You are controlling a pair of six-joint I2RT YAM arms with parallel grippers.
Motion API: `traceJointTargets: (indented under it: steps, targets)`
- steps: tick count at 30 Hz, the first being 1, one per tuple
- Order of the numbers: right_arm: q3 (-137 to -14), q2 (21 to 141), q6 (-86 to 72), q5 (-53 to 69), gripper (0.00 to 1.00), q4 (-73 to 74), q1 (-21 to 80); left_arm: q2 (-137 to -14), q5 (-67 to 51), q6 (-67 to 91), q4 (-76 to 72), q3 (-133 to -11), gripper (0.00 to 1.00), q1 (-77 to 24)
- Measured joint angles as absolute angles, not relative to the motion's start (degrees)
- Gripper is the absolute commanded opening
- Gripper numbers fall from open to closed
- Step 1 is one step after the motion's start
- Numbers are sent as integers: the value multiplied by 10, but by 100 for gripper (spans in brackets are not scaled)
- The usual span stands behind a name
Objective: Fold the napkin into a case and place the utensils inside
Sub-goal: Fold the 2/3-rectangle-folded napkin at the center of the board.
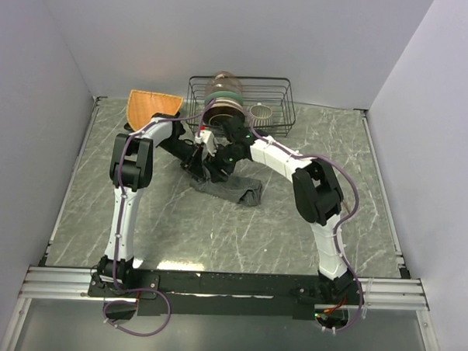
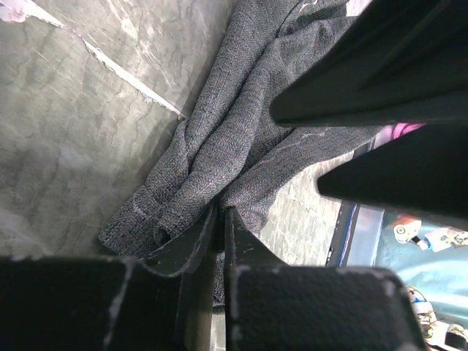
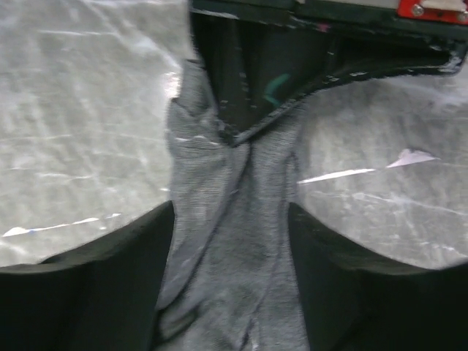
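The napkin isn't anywhere close to a case shape. It's a rumpled dark grey heap, bunched into long ridges, lying on the marble-look table a bit back from the middle and just in front of the wire rack. One end trails off toward the right arm's side and flops over on itself.

Both arms are bent in over it from either side, so from the top camera the grippers cover only the left end of the cloth.

The left gripper has its jaws almost together, with only a sliver of a gap. From its own camera a fold of the napkin runs right into the tips, so I'm reading that as a pinch on the cloth. The right wrist view backs that up: the fabric draws up into a narrow neck where the left arm's black finger meets it.

The right gripper is spread wide, one finger on each side of the bunched strip. It's straddling the napkin, not squeezing it.

Further out, the rack holds some stacked dishes and a small pale cup. An orange fan-shaped mat sits at the back left, apart from the napkin.
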State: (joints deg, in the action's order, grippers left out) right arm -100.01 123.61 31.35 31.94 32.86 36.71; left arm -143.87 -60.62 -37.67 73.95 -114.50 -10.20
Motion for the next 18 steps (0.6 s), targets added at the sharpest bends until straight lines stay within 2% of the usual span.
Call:
traceJointTargets:
  steps: [3, 5, 7, 10, 14, 18]
  targets:
    - [-1001, 1248, 312, 309, 39, 321, 365, -1439, -608, -373, 736, -1145, 23, -102]
    - [-1002, 1260, 309, 305, 31, 321, 362, -1439, -615, -371, 734, -1144, 34, -102]
    - [-1002, 1269, 309, 303, 30, 321, 358, -1437, -625, -367, 729, -1137, 48, -101]
    - [-1002, 1277, 307, 299, 29, 322, 353, -1423, -649, -356, 723, -1118, 59, -95]
    - [-1007, 1278, 300, 298, 28, 327, 349, -1396, -664, -348, 703, -1086, 63, -81]
    - [-1014, 1279, 291, 299, 29, 330, 346, -1325, -664, -319, 624, -1003, 63, -56]
